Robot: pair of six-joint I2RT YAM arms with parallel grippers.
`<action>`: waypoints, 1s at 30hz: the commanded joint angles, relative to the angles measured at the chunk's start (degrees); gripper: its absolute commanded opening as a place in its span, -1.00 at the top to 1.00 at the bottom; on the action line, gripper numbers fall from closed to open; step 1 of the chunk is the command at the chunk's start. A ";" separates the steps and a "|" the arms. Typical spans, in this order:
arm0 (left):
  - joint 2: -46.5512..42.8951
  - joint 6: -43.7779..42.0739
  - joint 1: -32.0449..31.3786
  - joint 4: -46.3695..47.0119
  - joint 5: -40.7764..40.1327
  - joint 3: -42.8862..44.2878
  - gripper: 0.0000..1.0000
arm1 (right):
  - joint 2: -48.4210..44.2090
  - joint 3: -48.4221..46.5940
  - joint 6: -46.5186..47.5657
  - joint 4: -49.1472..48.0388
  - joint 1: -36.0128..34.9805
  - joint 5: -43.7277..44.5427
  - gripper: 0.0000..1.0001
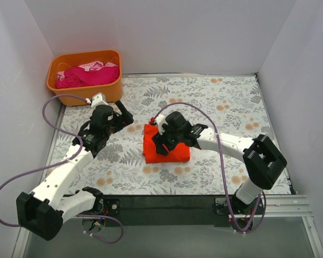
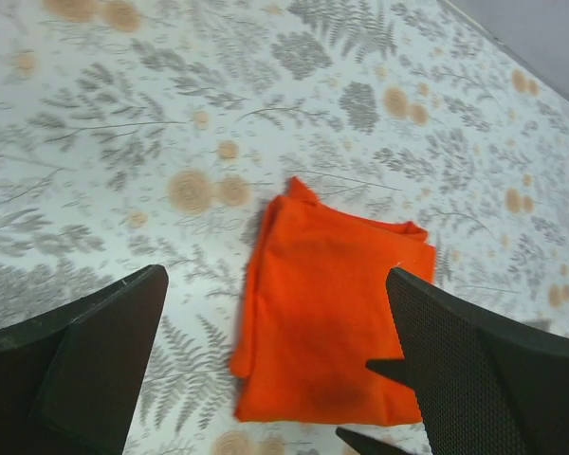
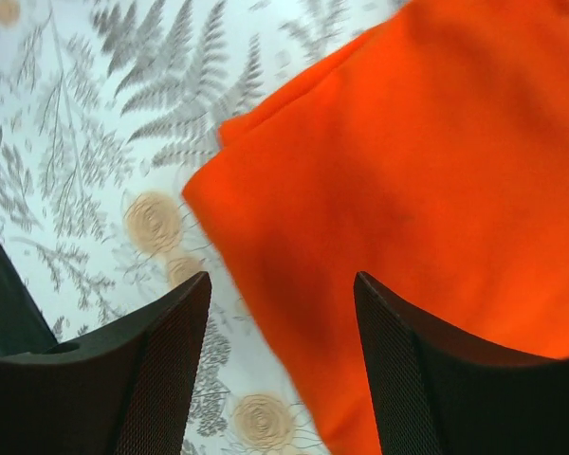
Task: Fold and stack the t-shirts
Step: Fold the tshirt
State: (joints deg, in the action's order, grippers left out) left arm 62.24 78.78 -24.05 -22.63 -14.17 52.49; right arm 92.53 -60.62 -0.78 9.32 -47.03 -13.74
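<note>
At the far left, an orange tub [image 1: 70, 92] is seen at the back corner of the floral-covered table [image 1: 231, 107]. Inside it, a magenta pink t-shirt [image 1: 94, 76] and a pale pink t-shirt [image 1: 91, 66] are heaped unfolded. These two are judged to be untouched work.

Just in front of the tub, the left gripper [image 2: 275, 277] is held above the cloth with its fingers [image 2: 95, 360] spread wide. Nothing is caught between them. In its wrist view the folded garment is seen lying beyond the fingertips, apart from them.

Near the table's middle, the orange-red t-shirt [image 1: 175, 155] is laid flat as a compact, roughly square packet. Its layered edges are visible along the left side. This one can be judged as folded.

Directly over it, the right gripper [image 3: 283, 280] is poised with its fingers parted. The fabric is seen below the gap, not pinched in it, so no grip is made.

One shirt of three appears done. The two in the tub are yet to be taken out, folded and stacked on the orange-red packet. The task is judged to be about a third complete.
</note>
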 commanded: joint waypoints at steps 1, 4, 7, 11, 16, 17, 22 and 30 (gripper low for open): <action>-7.20 -1.71 0.41 -6.28 -10.24 -3.53 -0.87 | 1.67 -4.32 6.30 6.31 -7.35 10.21 -0.17; -13.80 0.05 0.41 -9.18 -11.31 -5.99 -0.87 | 5.01 -7.39 7.37 7.64 -11.67 13.03 -0.16; -18.81 1.37 0.50 -11.29 -9.74 -8.27 -0.87 | 8.61 -9.95 7.19 8.52 -14.48 13.38 -0.14; -22.86 3.04 0.41 -13.14 -8.07 -10.30 -0.87 | 12.67 -12.67 8.24 9.22 -17.48 16.46 -0.10; -24.09 3.22 0.41 -15.25 -7.80 -11.09 -0.88 | 17.23 -15.14 8.86 10.89 -19.42 19.27 -0.04; -24.01 3.22 0.41 -15.33 -7.80 -11.18 -0.88 | 17.68 -15.23 9.04 10.98 -19.68 20.32 -0.02; -22.95 3.39 0.50 -15.51 -7.45 -11.27 -0.89 | 20.93 -16.37 9.21 11.94 -20.47 23.40 0.37; -16.63 7.16 0.50 -12.09 1.16 -10.92 -0.89 | 14.63 -13.57 8.60 9.15 -19.51 23.23 0.97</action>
State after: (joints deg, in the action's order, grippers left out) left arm 43.42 83.72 -23.73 -36.82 -17.63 41.60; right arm 111.96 -75.81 8.14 19.59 -67.05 9.06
